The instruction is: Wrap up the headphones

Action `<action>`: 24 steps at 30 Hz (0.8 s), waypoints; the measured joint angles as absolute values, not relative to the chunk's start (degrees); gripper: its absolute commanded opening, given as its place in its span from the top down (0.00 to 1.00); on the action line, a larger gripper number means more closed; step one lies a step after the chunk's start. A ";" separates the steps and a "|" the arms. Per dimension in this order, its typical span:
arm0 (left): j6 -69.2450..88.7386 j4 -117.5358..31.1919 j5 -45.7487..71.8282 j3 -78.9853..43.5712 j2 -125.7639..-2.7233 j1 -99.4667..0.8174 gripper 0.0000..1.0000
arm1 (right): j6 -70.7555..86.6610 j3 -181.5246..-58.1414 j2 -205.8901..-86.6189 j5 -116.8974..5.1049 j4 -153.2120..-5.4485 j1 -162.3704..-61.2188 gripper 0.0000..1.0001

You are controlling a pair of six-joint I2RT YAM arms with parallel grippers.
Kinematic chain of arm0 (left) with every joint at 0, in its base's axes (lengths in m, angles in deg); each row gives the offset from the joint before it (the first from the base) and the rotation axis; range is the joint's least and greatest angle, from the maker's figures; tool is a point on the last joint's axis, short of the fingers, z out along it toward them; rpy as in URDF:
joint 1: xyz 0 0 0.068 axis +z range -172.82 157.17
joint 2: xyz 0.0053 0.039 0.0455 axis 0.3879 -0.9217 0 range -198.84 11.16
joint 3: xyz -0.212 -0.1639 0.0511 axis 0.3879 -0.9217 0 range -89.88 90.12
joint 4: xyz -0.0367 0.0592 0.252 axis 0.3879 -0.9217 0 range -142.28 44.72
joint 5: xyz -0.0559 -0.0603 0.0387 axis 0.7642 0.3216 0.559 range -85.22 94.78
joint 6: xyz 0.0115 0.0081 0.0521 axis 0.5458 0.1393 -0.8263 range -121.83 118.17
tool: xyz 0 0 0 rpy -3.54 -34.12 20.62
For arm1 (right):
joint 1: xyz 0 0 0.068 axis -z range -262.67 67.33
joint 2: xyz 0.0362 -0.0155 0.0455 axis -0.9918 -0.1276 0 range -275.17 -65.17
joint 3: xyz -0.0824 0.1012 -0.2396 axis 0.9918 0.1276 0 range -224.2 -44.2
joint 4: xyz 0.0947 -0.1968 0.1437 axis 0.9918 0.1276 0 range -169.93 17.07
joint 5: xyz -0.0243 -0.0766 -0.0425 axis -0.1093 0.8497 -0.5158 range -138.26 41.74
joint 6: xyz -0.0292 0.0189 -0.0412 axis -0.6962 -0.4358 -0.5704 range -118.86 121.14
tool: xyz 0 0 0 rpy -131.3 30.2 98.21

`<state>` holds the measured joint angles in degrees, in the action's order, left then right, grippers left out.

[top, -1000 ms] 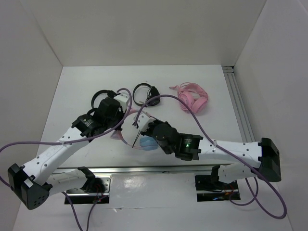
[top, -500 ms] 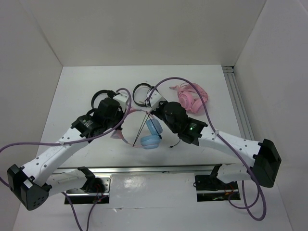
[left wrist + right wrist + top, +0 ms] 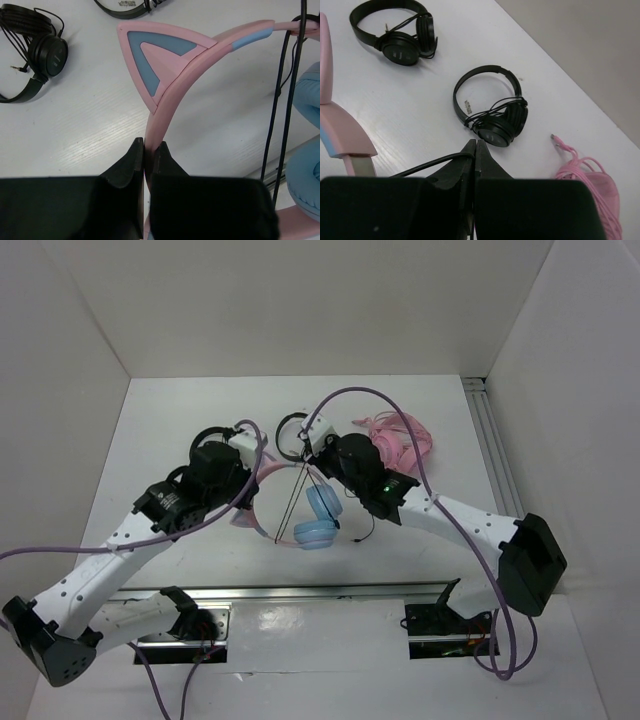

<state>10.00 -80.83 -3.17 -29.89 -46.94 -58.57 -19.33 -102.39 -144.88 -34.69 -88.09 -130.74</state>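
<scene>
Headphones (image 3: pixel 318 525) gripped twice: left fingers (image 3: pixel 127 167) clamped on pink headband (image 3: pixel 167 100), right fingers (image 3: pixel 462 167) pinching black cable (image 3: pixel 427 163).

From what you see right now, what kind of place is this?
Probably a lab test bench for robots: a white table boxed in by plain walls, a left arm and a right arm by a metal rail.

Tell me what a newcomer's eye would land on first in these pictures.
The blue-cupped headphones in the middle, held from both sides: the left gripper pinches the pink headband, the right gripper pinches the black cable. Behind lie two black headphones and a pink headset.
</scene>
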 measured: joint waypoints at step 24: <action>20.49 -98.97 -9.59 -1.02 -45.00 -59.07 1.00 | 15.71 -93.45 -171.54 -81.82 -130.60 -121.08 0.92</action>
<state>20.49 -98.97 -9.59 -1.02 -45.00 -59.07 15.71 -93.45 -171.54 -81.82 -130.60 -121.08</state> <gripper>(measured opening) 0.120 0.134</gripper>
